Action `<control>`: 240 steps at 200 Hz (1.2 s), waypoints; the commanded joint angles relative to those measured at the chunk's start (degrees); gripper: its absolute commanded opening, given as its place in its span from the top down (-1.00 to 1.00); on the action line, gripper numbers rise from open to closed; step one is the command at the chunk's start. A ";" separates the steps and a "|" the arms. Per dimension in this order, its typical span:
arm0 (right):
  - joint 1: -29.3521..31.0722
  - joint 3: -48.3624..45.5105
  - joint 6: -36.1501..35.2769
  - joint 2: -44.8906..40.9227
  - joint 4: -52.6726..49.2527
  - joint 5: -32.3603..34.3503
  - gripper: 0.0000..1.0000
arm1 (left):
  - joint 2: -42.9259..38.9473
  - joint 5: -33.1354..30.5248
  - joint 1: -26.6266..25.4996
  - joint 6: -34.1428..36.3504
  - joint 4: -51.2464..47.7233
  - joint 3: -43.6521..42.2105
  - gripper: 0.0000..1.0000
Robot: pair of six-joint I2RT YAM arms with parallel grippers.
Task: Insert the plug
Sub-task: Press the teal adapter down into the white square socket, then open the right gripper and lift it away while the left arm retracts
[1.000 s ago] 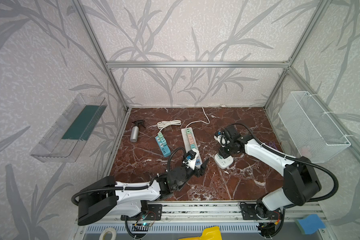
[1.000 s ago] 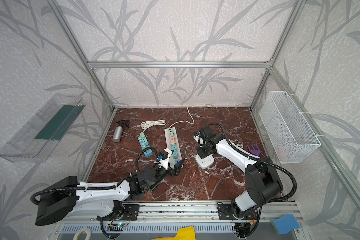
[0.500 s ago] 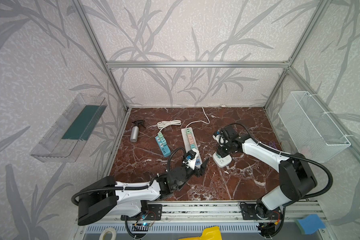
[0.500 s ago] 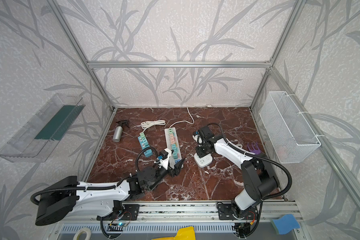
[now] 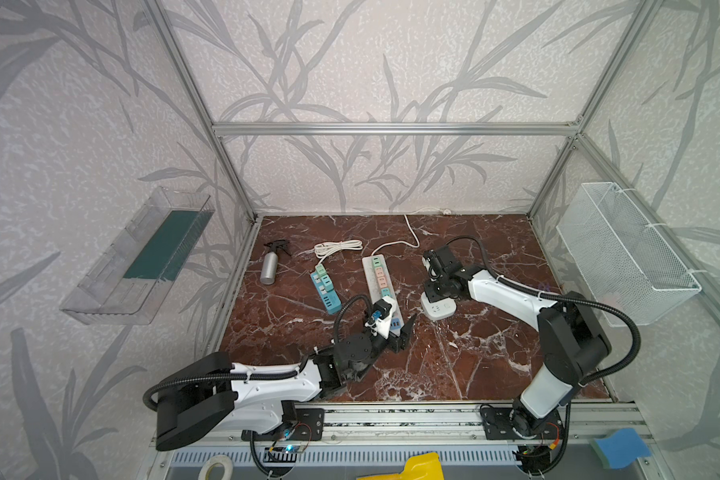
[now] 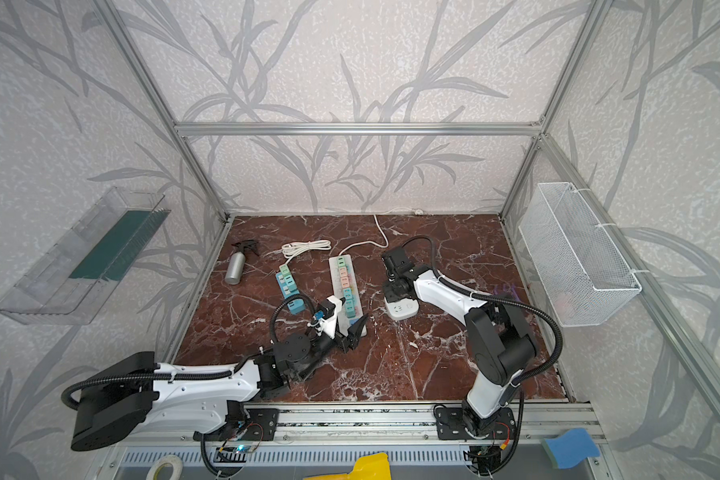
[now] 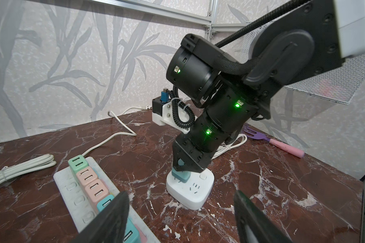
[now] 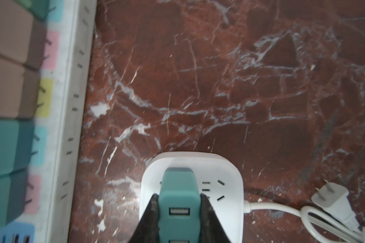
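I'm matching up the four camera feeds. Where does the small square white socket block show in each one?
In a top view: socket block, just right of the long power strip.
In a top view: socket block, again right of the strip.
Left wrist: socket block under the teal plug, beside the strip.
Right wrist: socket block under the teal plug, strip alongside.
Shared landmark: the long power strip.

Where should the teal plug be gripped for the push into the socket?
Grip the teal plug on its two flat long sides near the USB end, coming straight down. It stands upright on the socket, those sides parallel and clear; the right gripper is shut on it that way.
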 commanded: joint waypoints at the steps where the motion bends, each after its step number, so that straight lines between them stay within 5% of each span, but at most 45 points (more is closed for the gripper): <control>1: -2.18 1.16 0.47 6.84 -3.70 2.16 1.00 | -3.04 -4.75 0.32 0.53 0.10 -0.06 -0.56; 56: -3.33 8.01 0.46 10.32 -5.49 -1.27 0.87 | -8.99 -13.75 2.55 -4.08 -12.48 1.74 -0.57; 109: -3.47 8.46 0.88 5.36 -6.55 -4.85 0.05 | -12.14 -13.66 5.31 -7.15 -20.81 3.24 -0.65; 155: -4.58 10.42 0.00 -2.02 -7.31 -6.48 -0.30 | -19.40 -14.40 6.69 -6.06 -28.37 4.96 -0.72; 240: -7.50 9.10 -0.37 1.07 -4.91 -5.72 -0.29 | -26.22 -18.42 8.91 -6.69 -36.22 5.40 -0.72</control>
